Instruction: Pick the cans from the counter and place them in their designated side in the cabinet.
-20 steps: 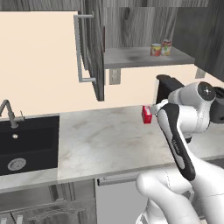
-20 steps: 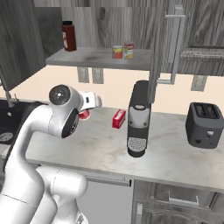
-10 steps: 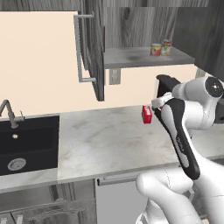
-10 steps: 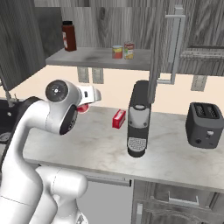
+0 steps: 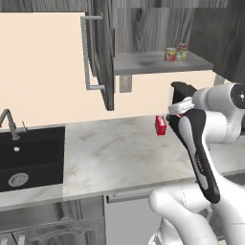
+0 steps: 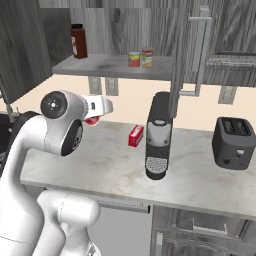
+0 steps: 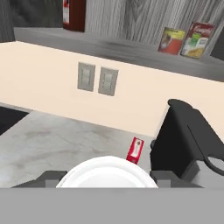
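Height is what the coming move turns on: the gripper (image 5: 175, 109) hangs just left of the coffee machine (image 6: 159, 137), about level with its top, while the shelf (image 6: 110, 66) of the cabinet (image 6: 105, 25) runs well above that machine. The jaws look pressed onto a red can (image 6: 91, 120), which shows as a red bulge under the white hand, clear of the counter (image 6: 100, 165). In the hand view its pale round top sits between the two dark fingertips (image 7: 51, 176). From that I judge the can is pinched by its sides with its long axis running roughly along the gripper, though I cannot tell its exact tilt. Two more tins already stand upright on the shelf, above the coffee machine and a little to its left: a yellow-labelled tin (image 7: 172, 40) and, touching or just beside it, a red-and-white tin (image 7: 197, 40). So the held can probably has to rise and go forward, over the machine's left shoulder, to land near them. The right base view shows the free shelf stretching left of the machine to a dark red bottle (image 6: 77, 41). The left base view shows the open door (image 5: 103, 72) standing well to the machine's left. A small red box (image 6: 135, 135) stands on the counter just left of the machine, below the gripper's likely path.
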### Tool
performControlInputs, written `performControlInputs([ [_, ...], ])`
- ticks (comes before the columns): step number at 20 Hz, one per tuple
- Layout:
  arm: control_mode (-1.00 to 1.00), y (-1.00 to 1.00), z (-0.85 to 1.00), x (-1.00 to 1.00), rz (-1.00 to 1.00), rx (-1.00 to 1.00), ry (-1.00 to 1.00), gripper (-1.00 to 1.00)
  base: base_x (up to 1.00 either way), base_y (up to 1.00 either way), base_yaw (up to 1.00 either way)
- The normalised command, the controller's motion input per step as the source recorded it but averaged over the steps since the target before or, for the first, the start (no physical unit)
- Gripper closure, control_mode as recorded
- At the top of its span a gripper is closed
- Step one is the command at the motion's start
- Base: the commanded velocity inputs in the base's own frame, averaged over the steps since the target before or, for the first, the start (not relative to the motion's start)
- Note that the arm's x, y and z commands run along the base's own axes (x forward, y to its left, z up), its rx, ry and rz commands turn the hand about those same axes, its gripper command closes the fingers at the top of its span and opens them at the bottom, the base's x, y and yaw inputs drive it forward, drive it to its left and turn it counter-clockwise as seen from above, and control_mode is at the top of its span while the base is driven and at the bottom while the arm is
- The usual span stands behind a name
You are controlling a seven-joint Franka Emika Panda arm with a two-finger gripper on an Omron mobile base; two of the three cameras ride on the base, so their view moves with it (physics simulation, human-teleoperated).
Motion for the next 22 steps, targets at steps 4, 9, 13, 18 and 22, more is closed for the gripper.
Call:
performControlInputs([
  [4,-1.0,0.0,0.17,-0.07,-0.05,0.0,-0.04,1.0,0.0,0.0,0.0],
  [9,-1.0,0.0,0.21,0.0,-0.03,0.04,-0.03,1.0,0.0,0.0,0.0],
  [13,-1.0,0.0,0.26,-0.07,-0.01,0.07,-0.02,1.0,0.0,0.0,0.0],
  [18,-1.0,0.0,0.29,-0.14,0.0,0.09,0.0,1.0,0.0,0.0,0.0],
  [22,-1.0,0.0,0.26,-0.12,0.0,0.04,-0.04,1.0,0.0,0.0,0.0],
])
